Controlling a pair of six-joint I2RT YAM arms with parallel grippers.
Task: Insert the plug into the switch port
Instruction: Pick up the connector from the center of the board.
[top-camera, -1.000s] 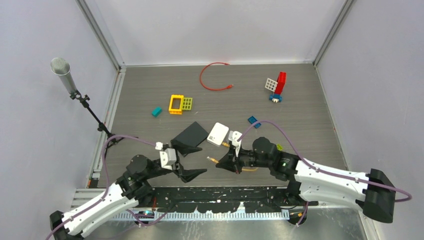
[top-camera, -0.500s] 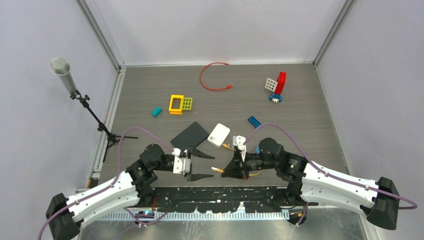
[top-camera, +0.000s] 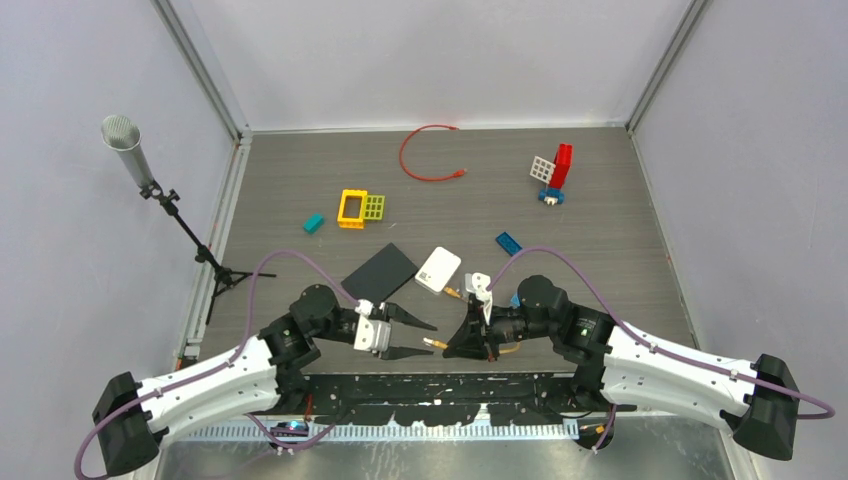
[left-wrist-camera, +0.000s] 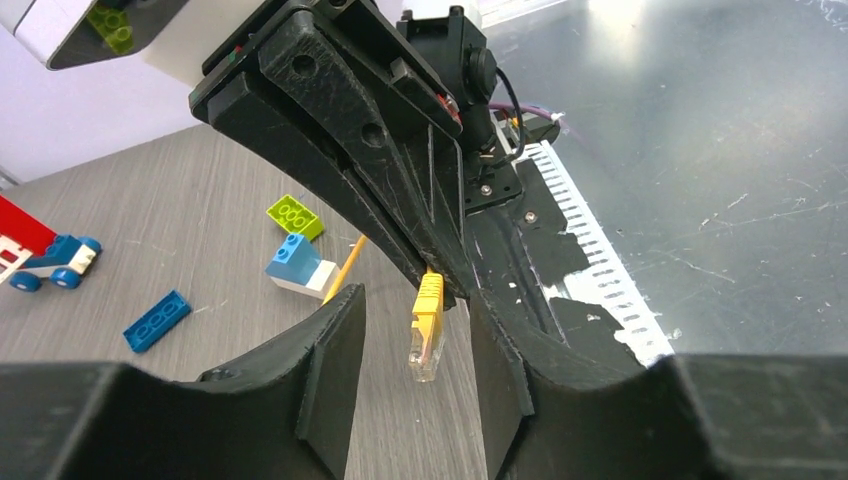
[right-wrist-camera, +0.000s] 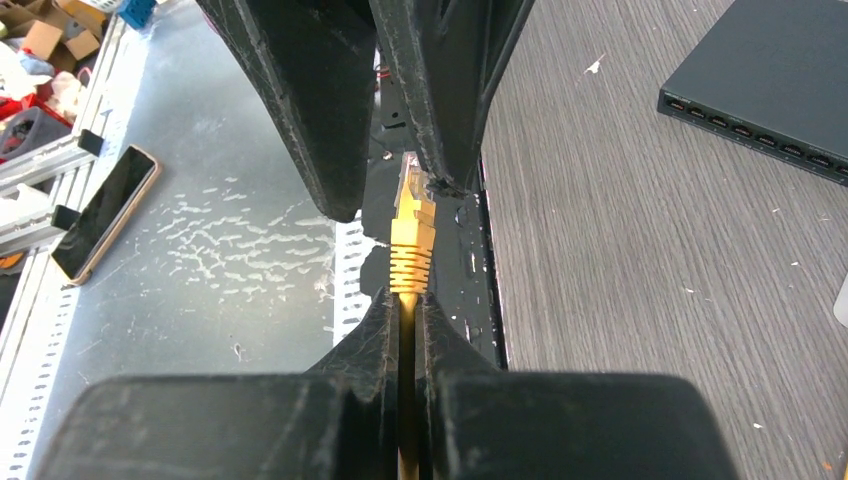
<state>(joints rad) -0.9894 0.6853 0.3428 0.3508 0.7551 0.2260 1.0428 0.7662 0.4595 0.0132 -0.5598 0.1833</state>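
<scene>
The yellow plug (top-camera: 433, 342) hangs in the air over the table's near edge. My right gripper (top-camera: 452, 345) is shut on its yellow cable just behind the ribbed boot (right-wrist-camera: 411, 250). My left gripper (top-camera: 432, 339) faces it from the left, open, with one finger on each side of the plug (left-wrist-camera: 427, 325) and a gap on both sides. The switch (top-camera: 380, 268) is a flat black box lying behind the grippers. Its row of ports (right-wrist-camera: 745, 125) shows in the right wrist view.
A white box (top-camera: 437, 268) lies next to the switch. Toy bricks (top-camera: 360, 207), a blue plate (top-camera: 508, 242), a red-and-white toy (top-camera: 555, 172) and a red cable (top-camera: 425, 160) lie farther back. A microphone stand (top-camera: 150, 180) rises at the left. A phone (right-wrist-camera: 105, 210) lies off the table.
My left arm has swung right to the plug and its jaws have narrowed around it. My right arm drew back toward the near edge with the cable, then held still.
</scene>
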